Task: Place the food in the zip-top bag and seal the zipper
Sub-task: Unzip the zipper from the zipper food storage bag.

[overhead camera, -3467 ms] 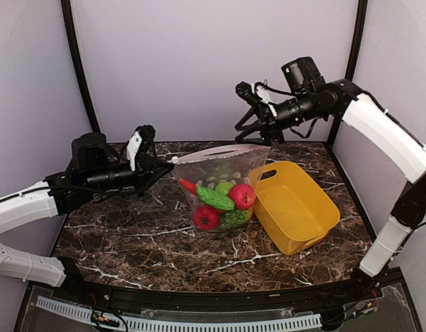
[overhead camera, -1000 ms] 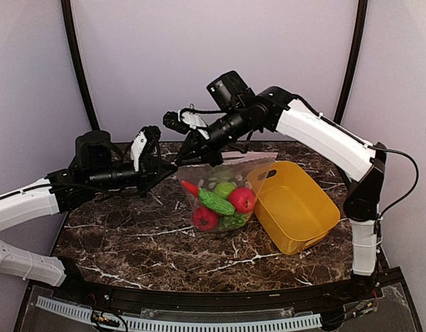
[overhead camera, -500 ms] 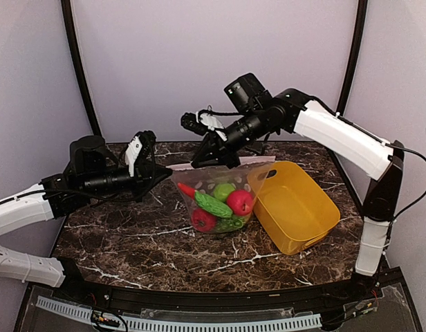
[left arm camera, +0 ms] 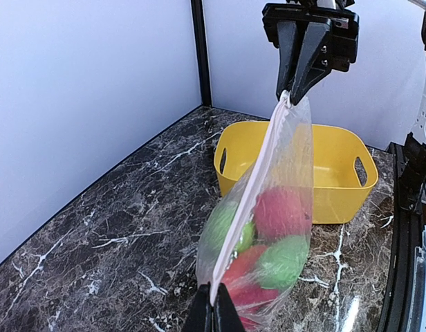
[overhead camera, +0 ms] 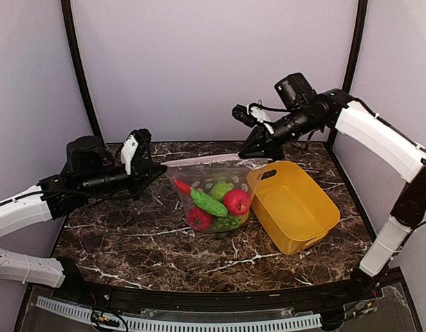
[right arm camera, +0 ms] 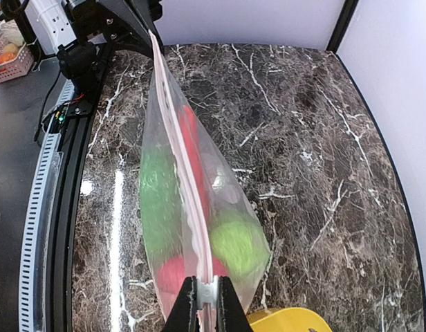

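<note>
The clear zip-top bag (overhead camera: 216,181) hangs stretched between my two grippers, just above the table. The food (overhead camera: 220,204), red and green toy pieces, lies inside it; it also shows in the left wrist view (left arm camera: 275,228) and the right wrist view (right arm camera: 234,242). The pinkish zipper (overhead camera: 209,160) runs taut along the top edge, also in both wrist views (left arm camera: 258,166) (right arm camera: 177,149). My left gripper (overhead camera: 158,169) (left arm camera: 213,312) is shut on the bag's left zipper end. My right gripper (overhead camera: 258,153) (right arm camera: 206,299) is shut on the white slider at the right end.
A yellow tub (overhead camera: 296,207) stands on the marble table (overhead camera: 130,235) right of the bag, touching or nearly touching it; it shows behind the bag in the left wrist view (left arm camera: 334,166). Walls enclose the table at the back and sides.
My right gripper has moved right along the zipper, from close to my left gripper to the bag's right end. My left gripper kept its hold and shifted slightly left.
</note>
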Tool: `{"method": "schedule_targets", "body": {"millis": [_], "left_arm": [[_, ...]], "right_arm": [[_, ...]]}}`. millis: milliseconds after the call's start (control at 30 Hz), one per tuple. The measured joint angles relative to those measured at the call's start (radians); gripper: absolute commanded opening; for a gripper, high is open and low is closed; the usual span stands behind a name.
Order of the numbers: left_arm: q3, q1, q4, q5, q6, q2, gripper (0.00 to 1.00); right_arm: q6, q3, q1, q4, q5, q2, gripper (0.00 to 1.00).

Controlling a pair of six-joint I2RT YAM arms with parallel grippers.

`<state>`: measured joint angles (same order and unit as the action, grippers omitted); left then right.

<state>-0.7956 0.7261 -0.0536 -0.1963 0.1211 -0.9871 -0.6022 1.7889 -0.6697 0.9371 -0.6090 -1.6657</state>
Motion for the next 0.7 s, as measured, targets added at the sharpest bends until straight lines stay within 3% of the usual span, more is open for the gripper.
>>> {"method": "schedule_targets", "body": {"millis": [300, 700], "left_arm": [[0.0, -0.014, 0.0, 0.017, 0.0, -0.002, 0.01], [0.0, -0.021, -0.005, 0.017, -0.002, -0.021, 0.01]], "right_arm": [[-0.018, -0.085, 0.105, 0.03, 0.009, 0.092, 0.0], [-0.013, -0.095, 0.125, 0.055, -0.006, 0.106, 0.0]]}}
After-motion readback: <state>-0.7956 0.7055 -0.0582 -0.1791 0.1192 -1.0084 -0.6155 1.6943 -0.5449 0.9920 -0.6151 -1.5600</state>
